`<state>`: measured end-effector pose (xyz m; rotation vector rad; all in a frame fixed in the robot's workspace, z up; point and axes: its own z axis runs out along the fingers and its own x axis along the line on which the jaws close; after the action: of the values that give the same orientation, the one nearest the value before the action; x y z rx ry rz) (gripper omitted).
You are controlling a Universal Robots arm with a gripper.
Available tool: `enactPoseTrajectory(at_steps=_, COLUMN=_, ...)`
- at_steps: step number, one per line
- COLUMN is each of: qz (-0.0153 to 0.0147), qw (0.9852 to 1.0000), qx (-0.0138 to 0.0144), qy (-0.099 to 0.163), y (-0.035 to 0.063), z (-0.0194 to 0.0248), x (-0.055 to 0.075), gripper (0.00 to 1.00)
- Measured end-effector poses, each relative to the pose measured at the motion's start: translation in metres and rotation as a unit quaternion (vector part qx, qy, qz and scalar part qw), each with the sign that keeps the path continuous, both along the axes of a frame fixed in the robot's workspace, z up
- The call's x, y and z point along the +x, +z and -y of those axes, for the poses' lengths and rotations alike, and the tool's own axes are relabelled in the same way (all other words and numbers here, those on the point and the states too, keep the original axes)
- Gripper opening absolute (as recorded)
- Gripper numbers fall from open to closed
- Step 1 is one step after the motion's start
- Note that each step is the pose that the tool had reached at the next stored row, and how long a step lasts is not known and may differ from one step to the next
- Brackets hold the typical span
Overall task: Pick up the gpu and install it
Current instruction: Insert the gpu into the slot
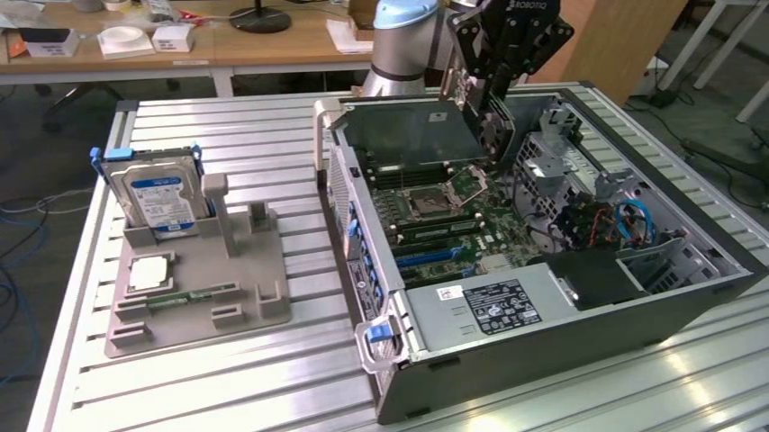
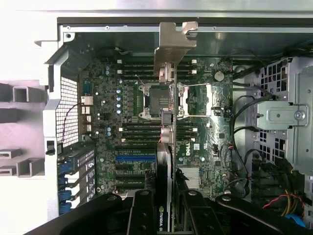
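My black gripper (image 1: 477, 90) hangs over the far end of the open computer case (image 1: 673, 306), shut on the gpu (image 1: 402, 135). The gpu is a card with a black housing and a silver end bracket. It is held on edge above the motherboard (image 1: 445, 207), clear of it. In the wrist view the gpu (image 2: 167, 147) appears edge-on, running from between the fingers (image 2: 142, 215) of my gripper (image 2: 166, 218) out to its silver bracket (image 2: 174, 44). Below it lie the motherboard (image 2: 137, 122), the open processor socket (image 2: 156, 98) and a blue expansion slot (image 2: 134, 157).
On the exterior view's left a grey holder (image 1: 198, 279) carries a hard drive with a blue label (image 1: 157, 193), a processor chip (image 1: 150, 270) and a memory stick (image 1: 193, 294). Inside the case sit a power supply (image 1: 505, 301), cables (image 1: 625, 225) and a drive cage (image 2: 288, 112).
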<state>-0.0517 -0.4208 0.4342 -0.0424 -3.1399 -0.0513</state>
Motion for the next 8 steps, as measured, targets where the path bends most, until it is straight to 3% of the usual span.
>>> enactPoseTrajectory(at_steps=4, qz=0.0, qw=0.9995, qx=-0.0001, qy=0.03, y=0.0, z=0.0, x=0.0, gripper=0.26)
enactPoseTrajectory(at_steps=8, qz=0.0, qw=0.9978, qx=0.0, qy=0.066, y=-0.0002, z=0.0, x=0.0, gripper=0.26)
